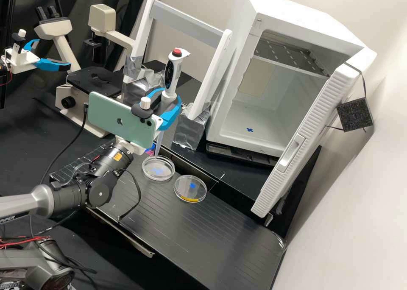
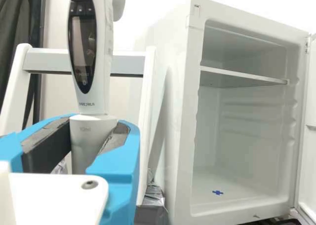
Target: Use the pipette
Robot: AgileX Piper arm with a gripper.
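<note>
In the high view my gripper is shut on the grey-white pipette, which stands nearly upright, its red-topped end uppermost. Its long clear tip points down over the back part of a clear petri dish; whether it touches the dish, I cannot tell. A second petri dish, with a blue mark and a yellow edge, lies to the right of the first. In the wrist view the blue fingers of my gripper close around the pipette below its dark display.
Behind the pipette stands a white frame with taped feet. A white cabinet with its door swung out is at the right, a microscope at the left. A green phone sits on my arm.
</note>
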